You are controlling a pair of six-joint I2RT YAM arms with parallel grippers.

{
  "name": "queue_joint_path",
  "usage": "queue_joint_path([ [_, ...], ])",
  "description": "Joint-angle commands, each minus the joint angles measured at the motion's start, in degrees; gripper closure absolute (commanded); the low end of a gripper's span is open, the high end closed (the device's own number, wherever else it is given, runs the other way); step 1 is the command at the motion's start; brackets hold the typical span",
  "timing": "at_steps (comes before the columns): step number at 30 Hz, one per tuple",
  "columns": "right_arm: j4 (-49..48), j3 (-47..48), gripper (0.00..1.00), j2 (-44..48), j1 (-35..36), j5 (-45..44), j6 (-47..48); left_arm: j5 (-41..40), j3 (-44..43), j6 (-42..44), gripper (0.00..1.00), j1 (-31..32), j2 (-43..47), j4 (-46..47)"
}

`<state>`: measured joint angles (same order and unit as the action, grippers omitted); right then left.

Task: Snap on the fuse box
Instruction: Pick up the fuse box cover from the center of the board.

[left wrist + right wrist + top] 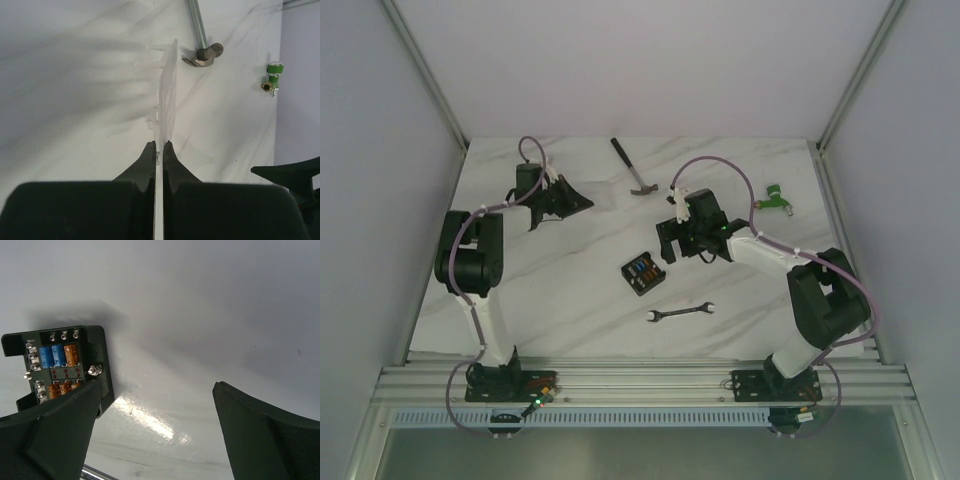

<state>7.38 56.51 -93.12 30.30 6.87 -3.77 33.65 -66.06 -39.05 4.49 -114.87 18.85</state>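
While the left pincer (159,148) is clamping down on a thin clear cover (168,85) by its near edge, with the sheet sticking straight out ahead edge-on, the right pincer (157,390) is hanging wide open, gripping nothing. The fuse box (59,365) is lying flat on the tabletop (210,315) right beside one of the right pincer's fingers, which is hiding a corner of it in the wrist view. It's sitting open side up, blue and orange fuses showing, well apart from the left pincer.

I'm guessing the box is light, rigid plastic, so it's probably going to skate on that smooth tabletop once anything presses on it. I'd be bracing it by the outer side walls, staying off the fuses and screw terminals. The cover is looking thin with small brittle tabs, and held by one edge it's likely going to pivot.

Further out, a hammer (202,50) and a green fitting (272,75) are lying beyond the cover, and a wrench (680,313) is lying near the box.
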Motion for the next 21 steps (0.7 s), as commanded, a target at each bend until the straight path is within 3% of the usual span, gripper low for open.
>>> queue_joint_path([
  [1,-0.24,-0.13,0.0,0.98,-0.23,3.97,0.0,1.3,2.04,-1.27,1.0,-0.36,3.85,3.41],
  [6,1.27,-1.04,0.0,2.78,2.42,3.97,-0.05,1.24,5.01,-2.33,1.0,-0.38,8.27,4.67],
  [16,3.98,-3.68,0.0,4.44,15.61,-5.18,-2.83,-1.85,16.42,-4.97,1.0,-0.36,20.56,6.5],
  [21,2.8,-6.27,0.0,8.29,16.55,-6.22,-6.76,-1.93,23.94,-7.07,1.0,0.19,28.14,8.4],
])
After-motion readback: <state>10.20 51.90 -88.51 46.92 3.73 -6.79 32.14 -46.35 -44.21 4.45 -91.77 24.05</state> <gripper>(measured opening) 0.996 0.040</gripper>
